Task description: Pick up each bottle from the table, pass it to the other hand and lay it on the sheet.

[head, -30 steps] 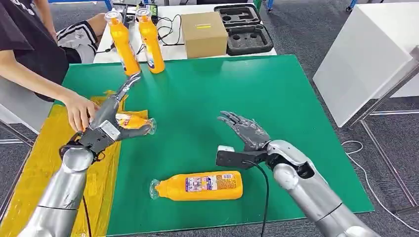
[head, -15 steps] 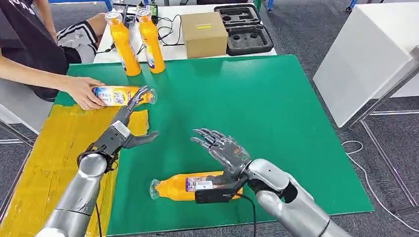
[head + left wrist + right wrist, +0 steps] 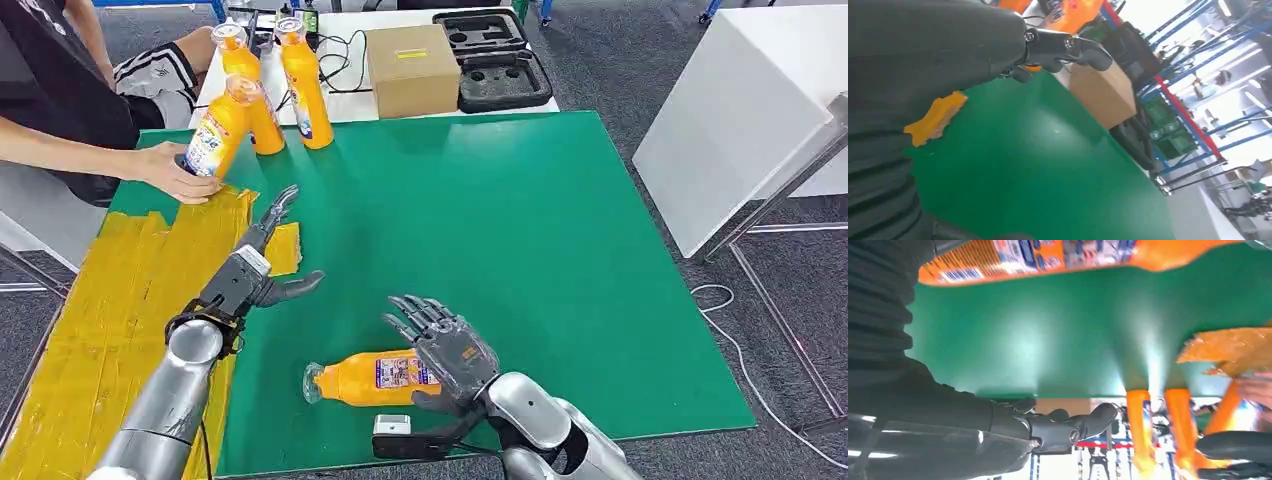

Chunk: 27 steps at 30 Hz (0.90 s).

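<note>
Left hand (image 3: 252,270) empty, fingers spread, over the edge of the yellow sheet (image 3: 120,300). Orange bottle (image 3: 375,378) lying on the green mat (image 3: 520,220), long axis left-right, cap pointing left. Right hand (image 3: 450,350) empty, fingers spread, at the bottle's base end.

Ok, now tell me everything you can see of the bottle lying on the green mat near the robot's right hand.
The bottle is orange plastic with a clear cap at its narrow end and a white, blue and orange label with a barcode on its body. It lies on its side on the green mat, near the front edge, cap pointing toward the yellow sheet. The right hand, fingers spread, is over its base end and hides that part; whether it touches cannot be told. Nothing else touches it.
</note>
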Motion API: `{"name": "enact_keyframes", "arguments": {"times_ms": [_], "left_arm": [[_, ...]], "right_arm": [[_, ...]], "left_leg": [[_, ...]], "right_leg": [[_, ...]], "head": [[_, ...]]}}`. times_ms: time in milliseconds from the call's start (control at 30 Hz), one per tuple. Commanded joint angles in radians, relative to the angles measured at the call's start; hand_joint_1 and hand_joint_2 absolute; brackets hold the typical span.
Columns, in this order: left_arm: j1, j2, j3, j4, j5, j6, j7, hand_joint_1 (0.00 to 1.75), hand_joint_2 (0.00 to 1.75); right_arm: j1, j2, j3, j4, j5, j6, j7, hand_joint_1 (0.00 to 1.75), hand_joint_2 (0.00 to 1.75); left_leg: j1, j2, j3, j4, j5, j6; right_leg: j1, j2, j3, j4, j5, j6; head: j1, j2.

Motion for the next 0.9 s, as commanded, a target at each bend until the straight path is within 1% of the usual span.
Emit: {"name": "enact_keyframes", "arguments": {"times_ms": [33,67,100,133,233,333,533,600,633,700,733,767,833,867,900], "left_arm": [[0.016,-0.016,0.047,0.042,-0.003,-0.002,0.007,0.0,1.75],[0.028,-0.015,0.051,0.03,-0.001,-0.001,0.005,0.0,1.75],[0.033,-0.015,0.052,0.028,0.0,-0.003,0.005,0.0,1.75],[0.035,-0.015,0.054,0.025,0.002,-0.004,0.004,0.0,1.75],[0.035,-0.015,0.054,0.025,0.002,-0.004,0.004,0.0,1.75],[0.04,-0.019,0.062,0.029,0.009,-0.007,0.007,0.0,1.75],[0.042,-0.023,0.06,0.038,0.012,-0.011,0.005,0.0,1.75],[0.044,-0.024,0.059,0.04,0.012,-0.011,0.004,0.0,1.75],[0.045,-0.026,0.057,0.059,0.013,-0.011,0.002,0.0,1.75],[0.024,-0.028,0.061,0.093,0.019,-0.008,-0.003,0.0,1.75],[0.017,-0.029,0.062,0.101,0.019,-0.006,-0.003,0.0,1.75],[0.014,-0.029,0.061,0.105,0.02,-0.006,-0.003,0.0,1.75],[0.015,-0.029,0.061,0.107,0.022,-0.005,-0.003,0.0,1.75],[0.015,-0.029,0.061,0.107,0.022,-0.005,-0.003,0.0,1.75],[0.018,-0.03,0.061,0.108,0.023,-0.005,-0.003,0.0,1.75]], "right_arm": [[0.035,-0.018,-0.024,0.031,0.009,0.029,0.009,0.0,1.75],[0.036,-0.022,-0.027,0.044,0.016,0.034,0.012,0.0,1.75],[0.036,-0.024,-0.028,0.051,0.017,0.037,0.014,0.0,1.75],[0.035,-0.023,-0.027,0.056,0.018,0.04,0.015,0.0,1.75],[0.035,-0.023,-0.027,0.056,0.018,0.04,0.015,0.0,1.75],[0.034,-0.025,-0.034,0.075,0.022,0.057,0.026,0.0,1.75],[0.031,-0.035,-0.034,0.097,0.023,0.072,0.027,0.0,1.75],[0.03,-0.039,-0.034,0.106,0.023,0.074,0.026,0.0,1.75],[0.03,-0.046,-0.037,0.134,0.024,0.074,0.025,0.0,1.75],[0.021,-0.026,-0.038,0.173,0.025,0.091,0.04,0.0,1.75],[0.019,-0.018,-0.042,0.181,0.025,0.096,0.046,0.0,1.75],[0.019,-0.015,-0.045,0.188,0.026,0.1,0.052,0.0,1.75],[0.021,-0.014,-0.051,0.205,0.03,0.106,0.061,0.0,1.75],[0.021,-0.015,-0.051,0.207,0.03,0.106,0.061,0.0,1.75],[0.022,-0.014,-0.058,0.225,0.03,0.108,0.064,0.0,1.75]], "left_leg": [[0.0,0.0,0.005,-0.001,-0.002,-0.002],[0.0,0.0,0.004,-0.001,-0.001,-0.001],[0.0,0.0,0.006,-0.001,-0.002,-0.002],[0.001,0.001,0.006,-0.001,-0.002,-0.002],[0.0,0.0,0.002,-0.001,-0.001,-0.001],[0.001,0.0,0.005,-0.001,-0.002,-0.002],[0.0,0.001,0.004,-0.001,-0.001,-0.001],[0.001,0.001,0.006,-0.001,-0.002,-0.002],[0.0,0.0,0.003,-0.001,-0.001,-0.001],[0.001,0.0,0.006,-0.002,-0.002,-0.002],[0.0,0.0,0.003,-0.001,-0.001,-0.001],[0.001,0.0,0.007,-0.002,-0.002,-0.002],[0.0,0.0,0.003,-0.001,0.0,-0.001],[0.001,0.0,0.006,-0.001,-0.002,-0.002],[0.001,0.0,0.005,-0.001,-0.001,-0.002]], "right_leg": [[0.001,-0.002,0.005,-0.001,-0.002,-0.001],[0.001,-0.002,0.004,-0.001,-0.001,-0.001],[0.001,-0.002,0.006,-0.002,-0.002,-0.001],[0.001,-0.001,0.006,-0.002,-0.002,-0.001],[0.0,-0.001,0.002,-0.001,0.0,-0.001],[0.001,-0.001,0.005,-0.001,-0.001,-0.002],[0.0,-0.001,0.004,-0.001,-0.001,-0.001],[0.001,-0.001,0.005,-0.001,-0.001,-0.002],[0.0,-0.001,0.003,-0.001,0.0,-0.001],[0.001,-0.002,0.006,-0.002,-0.002,-0.002],[0.001,-0.001,0.004,-0.002,-0.001,-0.001],[0.001,-0.001,0.007,-0.002,-0.001,-0.002],[0.001,-0.001,0.003,-0.001,0.0,-0.001],[0.001,-0.002,0.006,-0.001,-0.001,-0.002],[0.001,-0.002,0.005,-0.002,-0.001,-0.002]], "head": [[0.0,0.0],[0.0,0.0],[0.0,0.0],[0.0,0.0],[0.0,0.0],[0.0,0.0],[0.0,0.0],[0.0,0.0],[0.0,0.0],[0.0,0.0],[0.0,0.0],[0.0,0.0],[0.0,0.0],[0.0,0.0],[0.0,0.0]]}}
